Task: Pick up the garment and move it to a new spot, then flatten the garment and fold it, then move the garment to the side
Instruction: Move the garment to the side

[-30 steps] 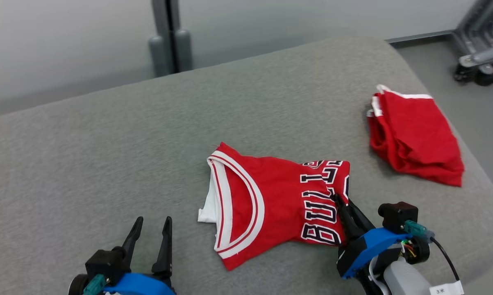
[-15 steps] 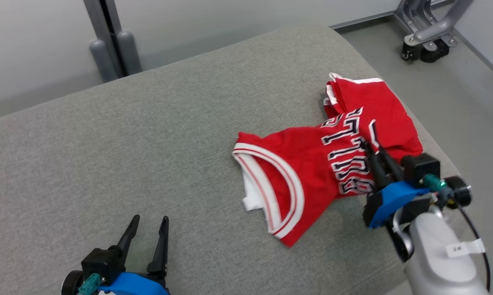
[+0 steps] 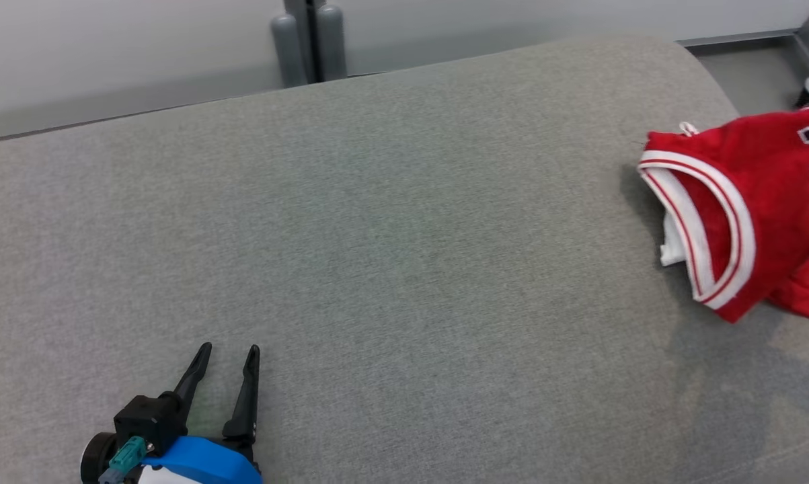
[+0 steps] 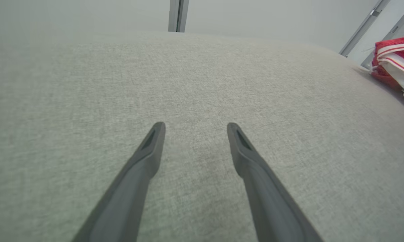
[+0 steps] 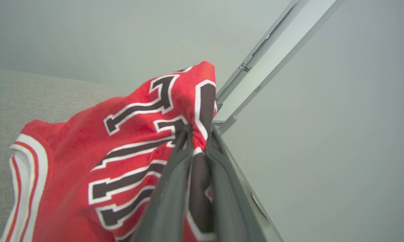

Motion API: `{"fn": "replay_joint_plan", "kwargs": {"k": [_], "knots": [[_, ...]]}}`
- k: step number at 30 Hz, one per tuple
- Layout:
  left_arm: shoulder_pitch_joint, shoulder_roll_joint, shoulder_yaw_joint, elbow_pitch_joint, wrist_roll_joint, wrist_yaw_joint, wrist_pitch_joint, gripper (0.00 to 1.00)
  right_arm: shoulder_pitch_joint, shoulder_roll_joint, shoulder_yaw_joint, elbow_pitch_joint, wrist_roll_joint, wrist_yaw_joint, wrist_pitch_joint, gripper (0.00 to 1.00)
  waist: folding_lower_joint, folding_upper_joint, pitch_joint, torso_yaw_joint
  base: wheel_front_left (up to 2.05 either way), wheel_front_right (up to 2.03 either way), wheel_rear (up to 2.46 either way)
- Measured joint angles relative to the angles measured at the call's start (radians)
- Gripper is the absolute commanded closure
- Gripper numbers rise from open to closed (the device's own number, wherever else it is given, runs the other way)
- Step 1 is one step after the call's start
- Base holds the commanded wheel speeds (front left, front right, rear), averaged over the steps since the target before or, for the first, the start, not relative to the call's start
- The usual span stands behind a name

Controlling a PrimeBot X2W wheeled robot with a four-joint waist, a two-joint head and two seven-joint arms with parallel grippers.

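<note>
— What has been changed?
— The left end effector point(image 3: 228, 348) is left spread, idle, near left on the table point(image 3: 404, 222). The jersey point(image 3: 774, 175) has been carried from the middle to the right edge, pinched by the right end effector point(image 5: 200, 131).
— So only the release is judged outstanding.

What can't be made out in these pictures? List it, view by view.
Head view: the jersey runs off the right edge, cutting off its lettering.
Right wrist view: the right end effector, shut on the jersey, covers part of the lettering.
Left wrist view: the right edge clips the jersey; whether it touches the cushion is unclear.
</note>
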Motion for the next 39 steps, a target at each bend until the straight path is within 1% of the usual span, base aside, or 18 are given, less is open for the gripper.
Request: {"fn": "replay_joint_plan", "kwargs": {"k": [1, 2, 4, 5, 8, 10, 14, 15, 16, 17, 18, 21, 25, 28, 32, 39], "knots": [[-0.004, 0.004, 0.000, 0.001, -0.004, 0.000, 0.000, 0.00, 0.001, 0.003, -0.036, -0.014, -0.018, 0.000, 0.009, 0.00, 0.0000, 0.0000, 0.003, 0.014, 0.00, 0.00, 0.00], [-0.005, 0.007, -0.002, 0.002, -0.007, 0.000, 0.000, 0.00, 0.001, 0.015, -0.081, -0.036, -0.027, 0.000, 0.006, 0.00, 0.0000, 0.0000, 0.008, 0.027, 0.00, 0.00, 0.00], [-0.007, 0.009, -0.003, 0.005, -0.009, 0.000, 0.000, 0.00, 0.001, 0.034, -0.128, -0.070, -0.063, 0.000, -0.014, 0.00, 0.0000, 0.0000, 0.013, 0.052, 0.00, 0.00, 0.00], [-0.008, 0.010, -0.002, 0.006, -0.010, 0.000, 0.000, 0.00, 0.001, 0.055, -0.147, -0.079, -0.064, 0.000, -0.027, 0.00, 0.0000, 0.0000, 0.015, 0.063, 0.00, 0.00, 0.00], [-0.020, 0.012, 0.012, 0.008, -0.010, 0.000, 0.000, 0.00, -0.004, 0.105, -0.165, -0.085, -0.073, 0.000, -0.101, 0.00, 0.0001, 0.0001, 0.018, 0.089, 0.00, 0.00, 0.00], [-0.021, 0.008, 0.033, 0.009, -0.009, 0.000, 0.000, 0.00, -0.005, 0.129, -0.148, -0.075, -0.067, 0.000, -0.156, 0.00, 0.0001, 0.0001, 0.012, 0.101, 0.00, 0.00, 0.00], [-0.021, -0.007, 0.063, 0.016, -0.002, 0.000, 0.000, 0.00, -0.005, 0.160, -0.076, -0.024, -0.024, 0.000, -0.253, 0.00, -0.0002, 0.0000, -0.014, 0.118, 0.00, 0.00, 0.00], [-0.020, -0.013, 0.068, 0.018, 0.004, 0.000, 0.000, 0.00, 0.000, 0.158, -0.047, -0.005, -0.006, 0.000, -0.270, 0.00, -0.0001, 0.0000, -0.021, 0.123, 0.00, 0.00, 0.00], [-0.020, -0.020, 0.074, 0.020, 0.006, 0.000, 0.000, 0.00, 0.004, 0.157, -0.012, 0.020, 0.036, 0.000, -0.284, 0.00, -0.0002, -0.0001, -0.027, 0.129, 0.00, 0.00, 0.00], [-0.020, -0.024, 0.081, 0.020, 0.013, 0.000, 0.000, 0.00, 0.014, 0.160, 0.028, 0.038, 0.075, 0.000, -0.298, 0.00, -0.0001, 0.0000, -0.033, 0.136, 0.00, 0.00, 0.00], [-0.020, -0.027, 0.090, 0.022, 0.019, 0.000, 0.000, 0.00, 0.033, 0.159, 0.082, 0.054, 0.087, 0.000, -0.309, 0.00, -0.0001, 0.0000, -0.039, 0.143, 0.00, 0.00, 0.00], [-0.020, -0.041, 0.099, 0.021, 0.033, 0.000, 0.000, 0.00, 0.094, 0.165, 0.204, 0.106, 0.175, 0.000, -0.329, 0.00, -0.0002, 0.0000, -0.056, 0.167, 0.00, 0.00, 0.00], [-0.018, -0.058, 0.112, 0.028, 0.048, 0.000, 0.000, 0.00, 0.152, 0.164, 0.277, 0.135, 0.301, 0.000, -0.338, 0.00, -0.0002, -0.0001, -0.079, 0.199, 0.00, 0.00, 0.00], [-0.012, -0.066, 0.129, 0.035, 0.062, 0.000, 0.000, 0.00, 0.206, 0.164, 0.341, 0.110, 0.388, 0.000, -0.340, 0.00, -0.0002, -0.0001, -0.096, 0.222, 0.00, 0.00, 0.00], [-0.002, -0.080, 0.145, 0.055, 0.093, 0.000, 0.000, 0.00, 0.275, 0.164, 0.377, 0.100, 0.445, 0.000, -0.340, 0.00, -0.0001, -0.0001, -0.121, 0.250, 0.00, 0.00, 0.00], [0.009, -0.105, 0.197, 0.061, 0.137, 0.000, 0.000, 0.00, 0.350, 0.165, 0.401, 0.105, 0.520, 0.000, -0.340, 0.00, -0.0001, -0.0002, -0.171, 0.278, 0.00, 0.00, 0.00]]}}
